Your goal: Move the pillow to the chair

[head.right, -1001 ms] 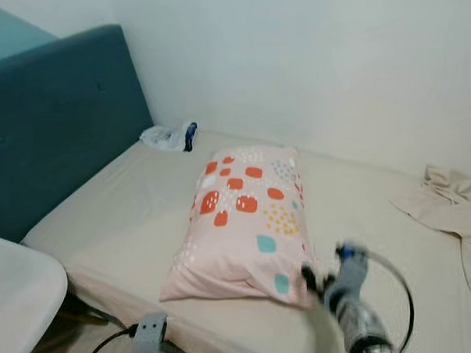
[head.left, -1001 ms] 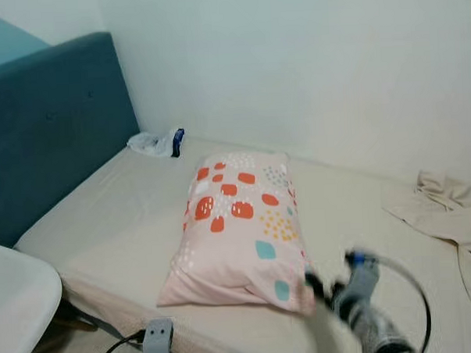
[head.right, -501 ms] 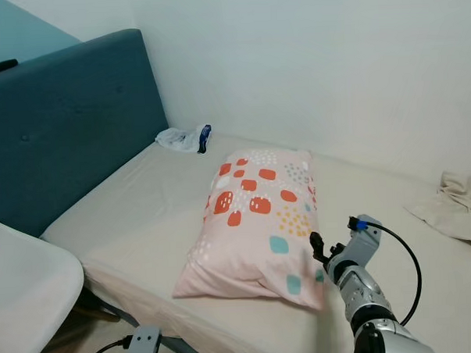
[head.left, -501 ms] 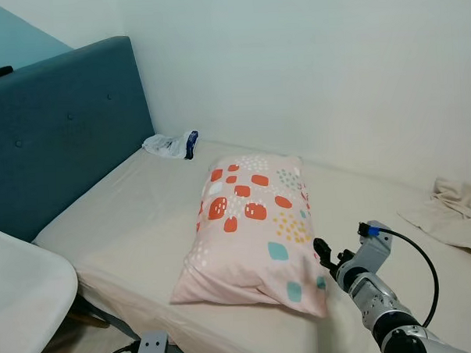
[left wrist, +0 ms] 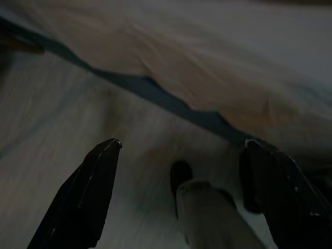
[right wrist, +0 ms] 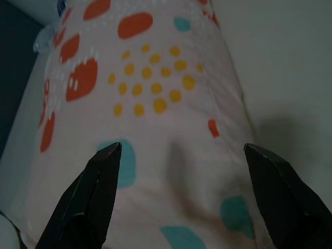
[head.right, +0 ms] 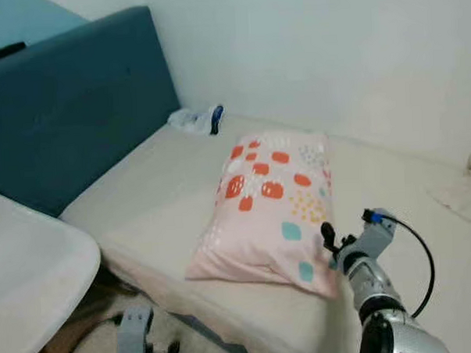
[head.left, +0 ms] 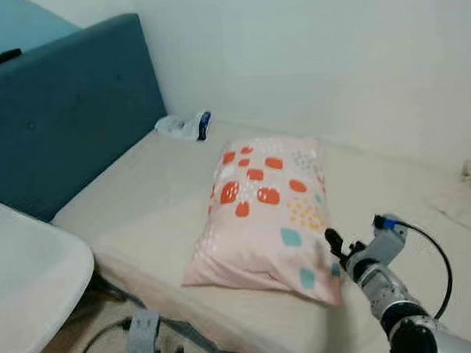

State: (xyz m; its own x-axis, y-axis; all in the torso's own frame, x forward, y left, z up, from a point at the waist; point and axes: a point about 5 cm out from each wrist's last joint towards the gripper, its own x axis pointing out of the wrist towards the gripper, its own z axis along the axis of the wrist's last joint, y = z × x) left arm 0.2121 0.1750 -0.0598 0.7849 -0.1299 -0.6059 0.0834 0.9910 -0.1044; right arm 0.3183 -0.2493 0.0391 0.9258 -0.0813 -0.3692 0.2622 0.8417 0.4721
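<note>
The pale pink fabric pillow [head.left: 267, 214], printed with orange, yellow and teal patches, lies flat in the middle of the beige mattress of the bed [head.left: 143, 204], its long side running away from me. My right end effector [right wrist: 181, 197] hovers just beside its near right corner with the fingers spread wide, the cloth lying between and beyond them. To grip well, I judge I should push in low over that corner, gather a thick fold of cover and stuffing, and only then close, so the pillow comes up whole and does not slip. The white moulded plastic chair [head.left: 29, 287] stands to my left, by the bed's near edge, so the carry goes across my body. My left end effector [left wrist: 181, 197] hangs low and idle, fingers spread, in a dim, blurred view. The chair is cut off at the frame edge, so I cannot judge its seat.
</note>
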